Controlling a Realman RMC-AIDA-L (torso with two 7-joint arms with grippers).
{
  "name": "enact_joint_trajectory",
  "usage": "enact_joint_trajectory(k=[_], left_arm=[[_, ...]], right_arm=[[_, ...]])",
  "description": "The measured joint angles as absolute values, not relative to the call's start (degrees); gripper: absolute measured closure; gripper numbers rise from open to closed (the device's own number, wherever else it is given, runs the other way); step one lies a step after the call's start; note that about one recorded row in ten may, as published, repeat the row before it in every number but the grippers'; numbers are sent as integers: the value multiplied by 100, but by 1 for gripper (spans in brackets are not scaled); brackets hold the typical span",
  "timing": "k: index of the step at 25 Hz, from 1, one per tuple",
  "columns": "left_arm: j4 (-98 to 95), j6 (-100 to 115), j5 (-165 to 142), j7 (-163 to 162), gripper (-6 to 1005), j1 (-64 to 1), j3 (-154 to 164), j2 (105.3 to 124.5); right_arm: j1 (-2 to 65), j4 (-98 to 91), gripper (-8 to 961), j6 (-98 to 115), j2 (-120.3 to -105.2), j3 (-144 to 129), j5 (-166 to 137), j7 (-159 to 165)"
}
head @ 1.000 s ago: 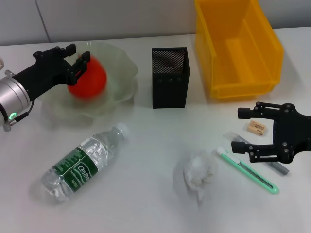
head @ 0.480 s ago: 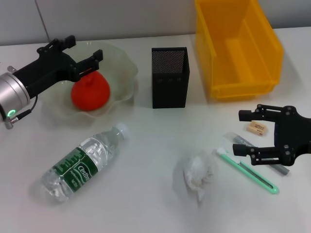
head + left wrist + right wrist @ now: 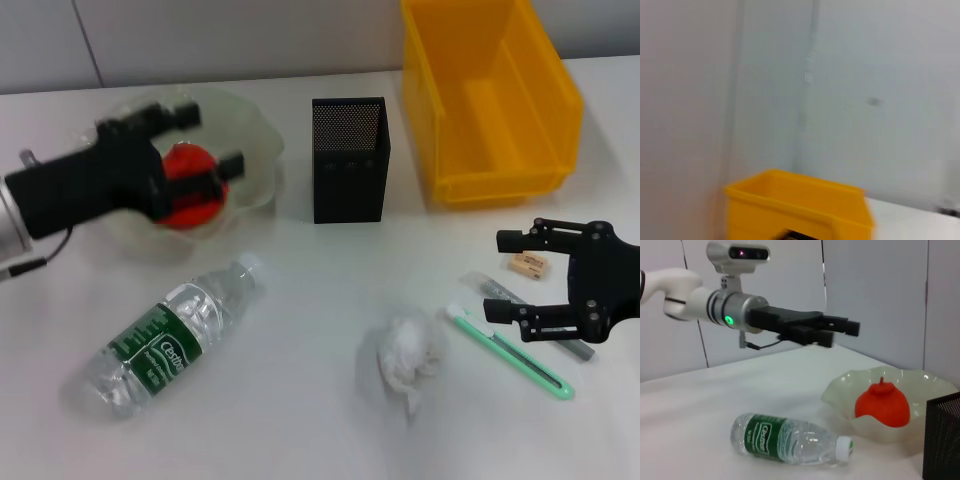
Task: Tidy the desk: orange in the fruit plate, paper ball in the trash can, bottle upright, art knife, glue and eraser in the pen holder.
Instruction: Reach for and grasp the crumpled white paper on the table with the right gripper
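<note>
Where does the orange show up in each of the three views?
Head view: orange in the fruit plate, partly behind the left gripper.
Left wrist view: not in it.
Right wrist view: orange in the plate, gripper above it.
Shared landmark: bottle, lying nearby.

Light is bright, even, diffuse from overhead; I see no hard shadows. The paper ball (image 3: 404,358) and bottle (image 3: 170,333) throw only faint soft smudges onto the white table (image 3: 300,290), which reads near blown-out in the head view. Left gripper (image 3: 195,150) smeared by motion blur over the bowl (image 3: 255,135); its edges are ghosted. Right gripper (image 3: 520,277) crisp. Left wrist view is soft all over, the yellow bin (image 3: 797,202) streaked, wall seams fuzzy. Right wrist view is sharp, with small glints on the bottle (image 3: 790,440) and a mild sheen on the bowl rim (image 3: 920,376).
</note>
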State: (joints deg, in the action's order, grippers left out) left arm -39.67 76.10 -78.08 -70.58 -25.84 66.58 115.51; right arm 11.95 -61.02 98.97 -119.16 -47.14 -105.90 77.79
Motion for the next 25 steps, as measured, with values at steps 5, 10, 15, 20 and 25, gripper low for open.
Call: enact_joint_trajectory(k=[5, 10, 15, 20, 25], left_arm=[[-4136, 8427, -8590, -7409, 144, -2633, 6638, 11502], [-4265, 8884, -9038, -7494, 145, -2638, 6636, 11561], [-4266, 8897, -9053, -7497, 147, -2582, 6635, 11570], [-4266, 8900, -9053, -7477, 148, -2522, 6636, 11573], [-4264, 8903, -9060, -7449, 150, -2455, 6635, 11575]], right_arm=[[1331, -6144, 131, 9848, -11915, -4722, -10927, 7892], [1565, -6220, 130, 9792, -11919, -4784, -11370, 8229], [1967, -6467, 131, 9757, -11923, -5104, -12111, 8820], [2242, -7086, 131, 9679, -11927, -5786, -12644, 9593], [2450, -7733, 131, 9674, -11927, -6445, -13066, 10365]])
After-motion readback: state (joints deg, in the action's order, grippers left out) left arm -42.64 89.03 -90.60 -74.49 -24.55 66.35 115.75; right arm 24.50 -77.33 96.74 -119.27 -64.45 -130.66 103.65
